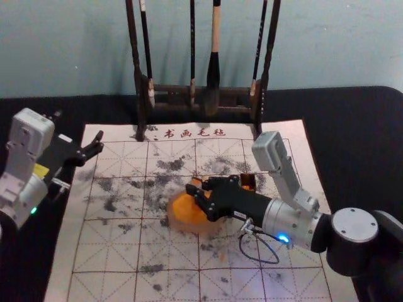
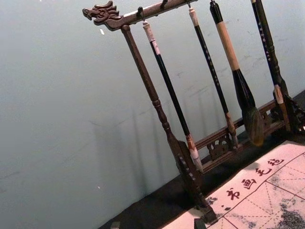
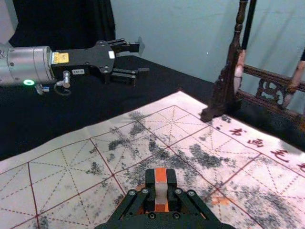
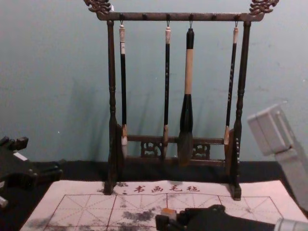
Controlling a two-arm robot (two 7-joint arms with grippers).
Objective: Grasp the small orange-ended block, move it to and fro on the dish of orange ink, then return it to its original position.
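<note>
The right gripper (image 1: 196, 189) is at work, its jaws closed on the small block (image 3: 161, 192), which is pinched between the fingertips. The block is white in the middle, with one orange end standing above the jaws and the other orange end below that white part. Directly under the jaws is the dish of orange ink (image 1: 181, 217); whether the block touches the ink I cannot tell. Just beside the jaws, next to the gripper's body, sits a small dark and orange box (image 1: 248, 182). The paper mat (image 1: 113, 251), with its red grid and grey smudges, spreads beneath the dish and around it. Beyond the jaws stands the wooden rack (image 4: 180, 17), with brushes hanging from it. The left gripper (image 1: 79, 124) is parked well apart from the right jaws, near the mat's left edge, its own jaws spread with nothing between them.
</note>
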